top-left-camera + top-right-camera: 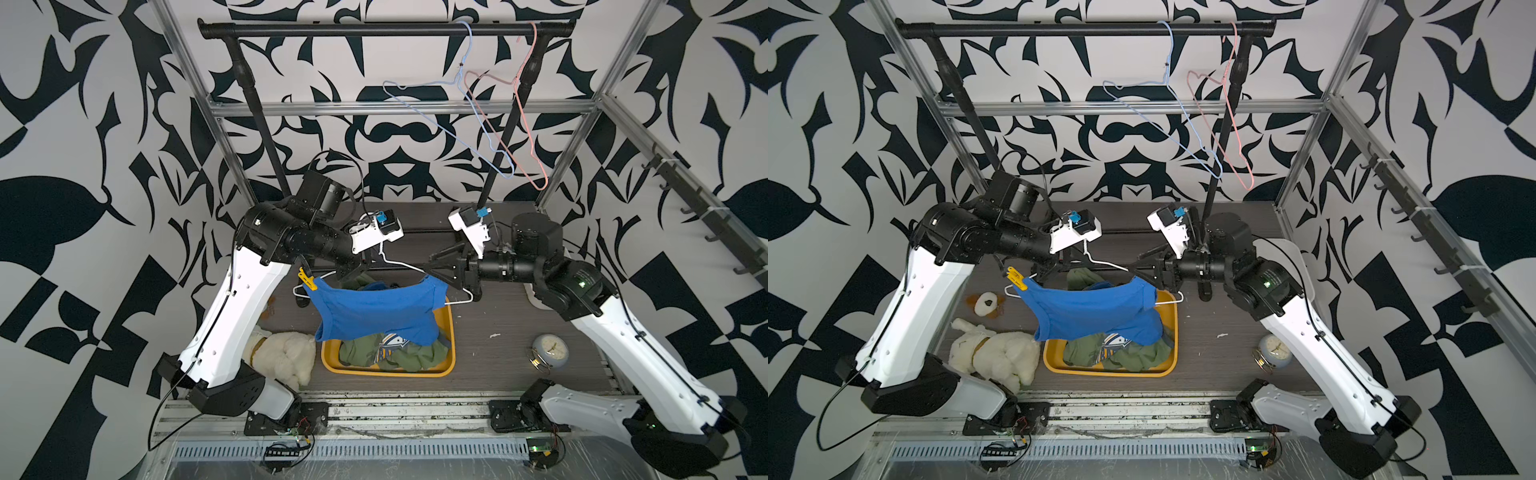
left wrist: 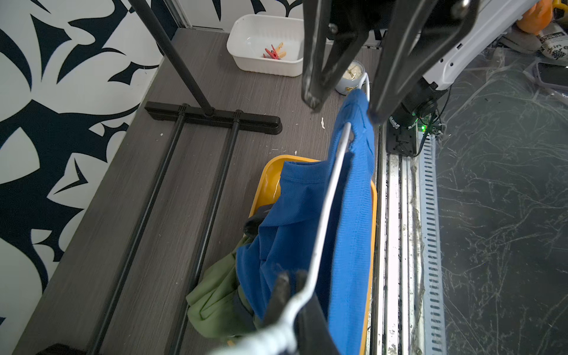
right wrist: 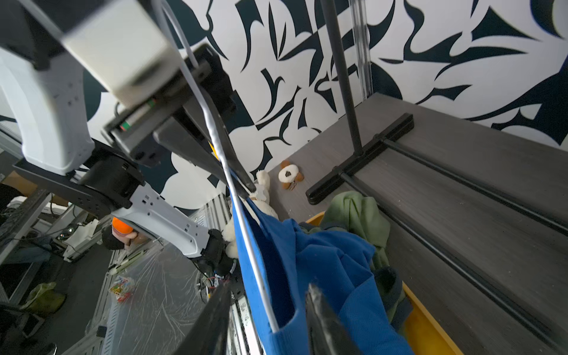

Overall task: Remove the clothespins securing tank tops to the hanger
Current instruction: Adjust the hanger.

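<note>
The left arm's fingers [image 2: 281, 295] are pressed together on the white wire hanger [image 2: 326, 215] near its neck, holding it in the air above the yellow bin [image 1: 386, 372], which sits by the middle of the counter's [image 1: 498, 365] front edge. A blue tank top [image 1: 374, 311] hangs over the hanger, its lower part sagging onto the olive tank tops [image 1: 359, 353] piled in the bin. A yellow clothespin [image 1: 306, 279] pins the blue top's strap to the hanger end that points toward the counter's left edge. At the opposite hanger end, the right arm's fingers [image 3: 322, 322] stand apart, one on each side of the wire and the blue strap looped over it, gripping nothing. A white bin [image 2: 246, 58] by the counter's right edge holds loose clothespins [image 2: 273, 53], mostly red
</note>
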Tool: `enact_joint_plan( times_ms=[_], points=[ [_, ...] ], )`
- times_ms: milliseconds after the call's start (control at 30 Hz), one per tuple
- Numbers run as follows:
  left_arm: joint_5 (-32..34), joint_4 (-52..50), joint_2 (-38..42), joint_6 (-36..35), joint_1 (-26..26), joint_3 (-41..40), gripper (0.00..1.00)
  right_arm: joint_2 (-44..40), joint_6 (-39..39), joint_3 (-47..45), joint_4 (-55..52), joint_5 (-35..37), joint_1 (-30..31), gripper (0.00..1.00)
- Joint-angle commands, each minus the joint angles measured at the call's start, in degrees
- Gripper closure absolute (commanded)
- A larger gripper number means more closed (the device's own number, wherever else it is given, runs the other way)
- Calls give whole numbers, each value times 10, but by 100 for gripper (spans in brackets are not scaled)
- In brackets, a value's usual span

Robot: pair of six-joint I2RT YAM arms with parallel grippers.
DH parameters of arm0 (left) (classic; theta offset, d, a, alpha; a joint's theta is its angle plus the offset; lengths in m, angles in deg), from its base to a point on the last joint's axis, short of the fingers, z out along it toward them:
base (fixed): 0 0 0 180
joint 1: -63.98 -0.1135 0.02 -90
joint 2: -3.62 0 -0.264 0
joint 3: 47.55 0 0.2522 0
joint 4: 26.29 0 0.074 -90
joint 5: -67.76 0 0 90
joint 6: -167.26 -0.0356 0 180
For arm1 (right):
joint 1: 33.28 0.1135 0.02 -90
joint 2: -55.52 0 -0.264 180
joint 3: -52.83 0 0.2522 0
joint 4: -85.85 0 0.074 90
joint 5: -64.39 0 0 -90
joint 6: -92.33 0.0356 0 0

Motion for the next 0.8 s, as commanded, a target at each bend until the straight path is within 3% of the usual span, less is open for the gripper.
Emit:
enact_joint_plan(
  times_ms=[0, 400, 767],
  points=[
    [-15, -19, -6, -9, 3, 26, 95, -3, -42, 37, -27, 17, 17, 59],
    [-12, -28, -25, -9, 15, 52, 95, 18, -84, 61, -68, 10, 29, 62],
    [-6, -31, -24, -9, 25, 57, 95, 72, -113, 118, -104, -23, 32, 76]
  ],
)
